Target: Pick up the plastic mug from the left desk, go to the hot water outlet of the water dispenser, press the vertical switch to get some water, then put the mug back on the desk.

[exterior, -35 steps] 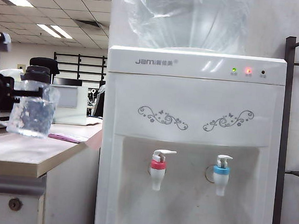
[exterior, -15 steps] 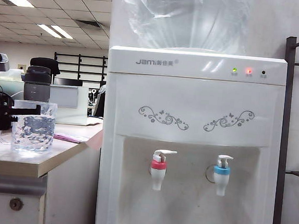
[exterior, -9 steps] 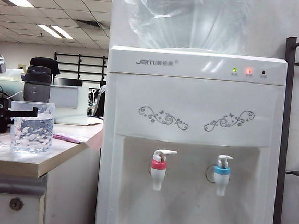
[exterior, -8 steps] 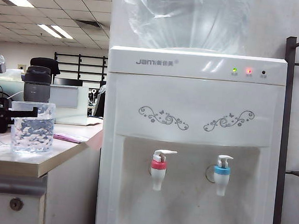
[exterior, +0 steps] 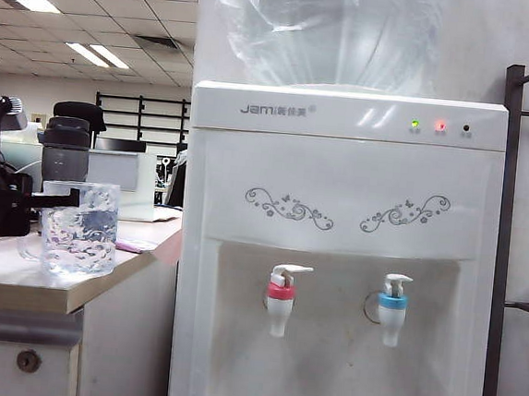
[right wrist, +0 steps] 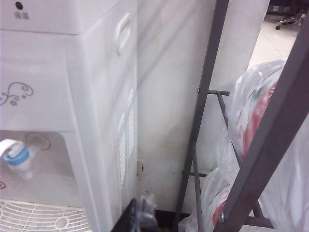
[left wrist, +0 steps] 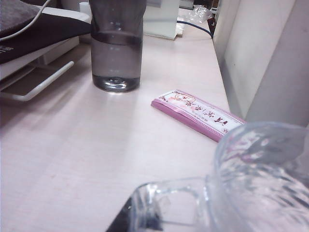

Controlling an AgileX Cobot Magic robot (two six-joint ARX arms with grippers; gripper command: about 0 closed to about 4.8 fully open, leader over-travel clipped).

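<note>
The clear plastic mug [exterior: 80, 228] stood on the pale beige left desk [exterior: 16, 283], left of the tall white water dispenser [exterior: 337, 260]. Behind the mug stood a smoky-grey bottle [exterior: 66, 151]; a flat pink packet [left wrist: 198, 114] lay between mug and dispenser.

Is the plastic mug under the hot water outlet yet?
No, the plastic mug, held by the left gripper, is at the left desk, well aside from the hot water outlet.

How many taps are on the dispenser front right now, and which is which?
2. The hot water outlet with the red-pink collar sits left in the recess of the water dispenser; the blue-collared tap sits to its right. None looks hidden.
</note>
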